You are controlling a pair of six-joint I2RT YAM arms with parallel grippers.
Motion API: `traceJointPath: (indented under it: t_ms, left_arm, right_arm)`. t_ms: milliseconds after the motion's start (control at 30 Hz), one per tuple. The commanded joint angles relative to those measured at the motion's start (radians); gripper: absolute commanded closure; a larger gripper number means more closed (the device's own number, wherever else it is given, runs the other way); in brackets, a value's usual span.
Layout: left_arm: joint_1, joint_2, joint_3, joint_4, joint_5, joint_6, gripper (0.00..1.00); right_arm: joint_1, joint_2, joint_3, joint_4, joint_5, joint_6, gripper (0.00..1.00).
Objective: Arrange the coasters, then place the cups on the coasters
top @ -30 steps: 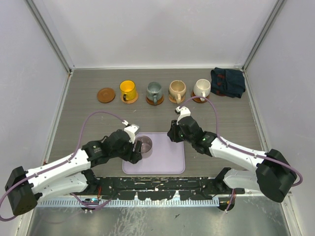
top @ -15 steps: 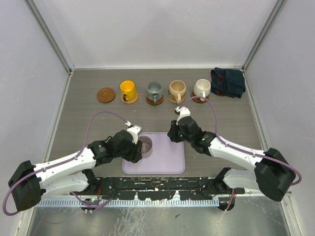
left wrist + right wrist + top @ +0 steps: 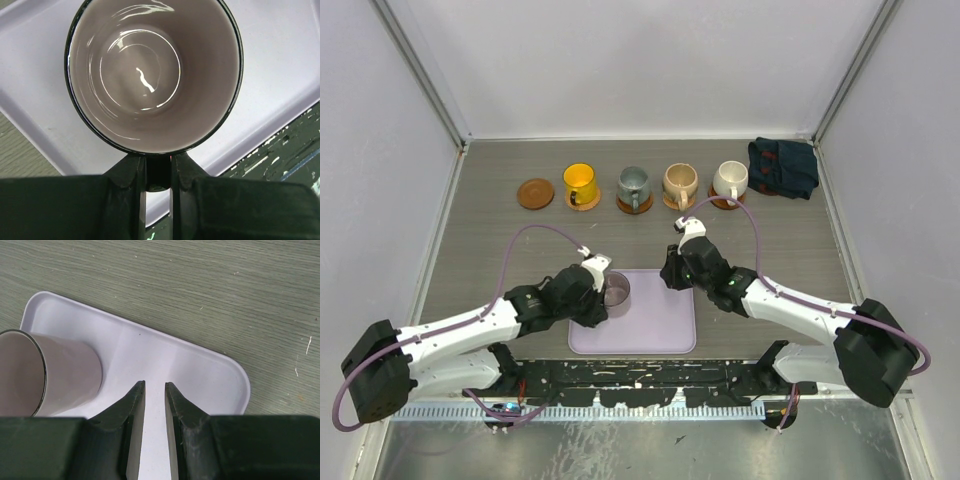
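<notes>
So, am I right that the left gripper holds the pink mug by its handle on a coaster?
No: the pink mug stands on the lilac tray, as the left wrist view shows; the left gripper does hold its handle.

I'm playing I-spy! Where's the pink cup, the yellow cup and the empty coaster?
pink cup (image 3: 150,75): left wrist view, on its inside bottom.
yellow cup (image 3: 580,182): top view, on its inside.
empty coaster (image 3: 535,193): top view, on its middle.
</notes>
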Motion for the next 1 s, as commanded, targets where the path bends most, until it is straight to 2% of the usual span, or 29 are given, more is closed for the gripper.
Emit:
traceJointPath:
  t_ms: [0,33,567,800,867,967]
  left_arm:
    - [-0.001,-0.001,0.006,0.035,-0.028,-0.003,0.98]
    - [-0.001,-0.005,0.008,0.033,-0.032,-0.005,1.00]
    - [-0.001,-0.150,0.080,0.045,-0.262,0.111,1.00]
    - [-0.001,-0.158,0.094,0.062,-0.458,0.206,1.00]
    - [0.009,-0.148,0.102,0.084,-0.504,0.249,1.00]
    - [0.079,-0.128,0.107,0.130,-0.485,0.291,1.00]
  right_arm:
    - [0.000,-0.004,0.031,0.055,0.018,-0.001,0.72]
    - [0.000,-0.003,0.030,0.054,0.018,0.000,0.72]
    - [0.000,-0.020,0.003,0.063,0.043,-0.007,0.72]
    - [0.000,0.027,0.000,0.088,0.052,-0.028,0.72]
    - [0.000,0.047,0.004,0.102,0.060,-0.040,0.72]
    - [0.000,0.086,0.026,0.114,0.075,-0.067,0.74]
